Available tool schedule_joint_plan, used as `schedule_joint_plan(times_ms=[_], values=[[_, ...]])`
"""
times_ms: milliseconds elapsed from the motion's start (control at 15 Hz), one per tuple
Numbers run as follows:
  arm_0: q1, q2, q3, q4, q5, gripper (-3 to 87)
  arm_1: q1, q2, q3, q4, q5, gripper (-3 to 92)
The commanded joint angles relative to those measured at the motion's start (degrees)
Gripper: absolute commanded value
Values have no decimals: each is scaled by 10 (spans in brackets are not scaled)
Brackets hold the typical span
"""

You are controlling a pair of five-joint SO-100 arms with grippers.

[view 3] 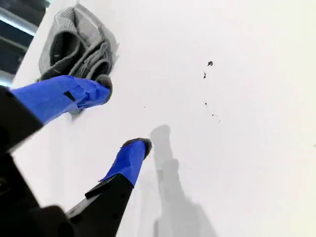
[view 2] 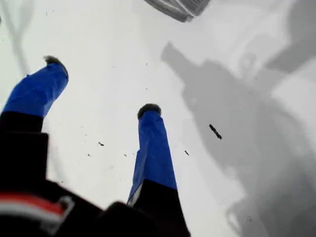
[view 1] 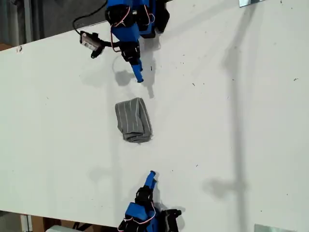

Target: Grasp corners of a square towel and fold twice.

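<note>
The towel [view 1: 133, 120] lies in a loose folded bundle near the middle of the white table [view 1: 241, 121], with its white stripes running along its length; I cannot tell the corners apart in the bunched cloth. In the exterior view, one blue arm [view 1: 144, 205] comes in from the bottom edge and its tip points toward the towel but is apart from it. Beyond the towel, another blue arm [view 1: 126, 29] comes in from the top edge, also with a strip of bare table before the cloth. I cannot say surely which of these is which. My second gripper [view 3: 124, 113] has its two blue fingers spread wide with nothing between them, and the towel [view 3: 76, 44] shows just past one fingertip. My first gripper [view 2: 101, 85] is also spread wide and holds nothing. Only bare table with a small dark mark [view 2: 215, 131] is in front of it, and the towel [view 2: 177, 7] is far ahead.
</note>
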Motion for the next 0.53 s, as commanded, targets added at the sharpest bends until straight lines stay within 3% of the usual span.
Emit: schedule_joint_plan(times_ms=[0,67,200,267,333,467], values=[[-4,3,4,-8,131,197,-4,83,9,92,64,353],[-4,3,5,-11,169,189,-13,83,18,92,99,319],[1,3,5,-10,161,175,-11,83,25,88,211,248],[0,3,5,-10,161,172,-9,83,25,100,220,201],[0,3,5,-10,161,172,-21,83,22,142,250,207],[-1,3,5,-10,160,171,-75,83,22,143,250,210]])
